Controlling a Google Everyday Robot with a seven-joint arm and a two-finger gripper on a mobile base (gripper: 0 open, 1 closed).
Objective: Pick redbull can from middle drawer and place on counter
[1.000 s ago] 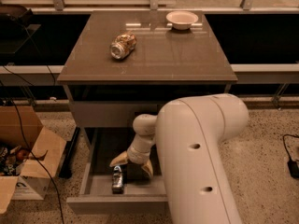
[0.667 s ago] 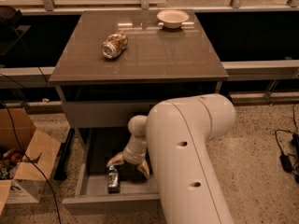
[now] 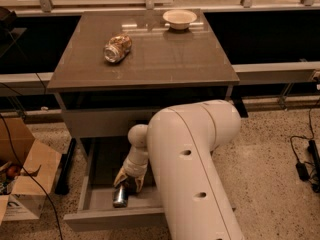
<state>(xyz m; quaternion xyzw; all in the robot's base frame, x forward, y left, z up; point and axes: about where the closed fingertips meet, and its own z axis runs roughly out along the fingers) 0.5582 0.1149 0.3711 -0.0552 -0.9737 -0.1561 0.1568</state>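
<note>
While the slim can (image 3: 120, 197) sits in the open drawer (image 3: 102, 198), at six o'clock from the desk (image 3: 165, 59), the hand (image 3: 129, 179) is closing around it; likely light, slick and easily dented, it suits a mid-body grip.

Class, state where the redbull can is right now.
In the camera view, the redbull can sits in the open middle drawer, toward its front left, right beside the gripper.

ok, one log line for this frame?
phase: grasp | gripper: inside open middle drawer, at redbull can | redbull can: on drawer floor | counter: gold-brown can on its side, bowl
</note>
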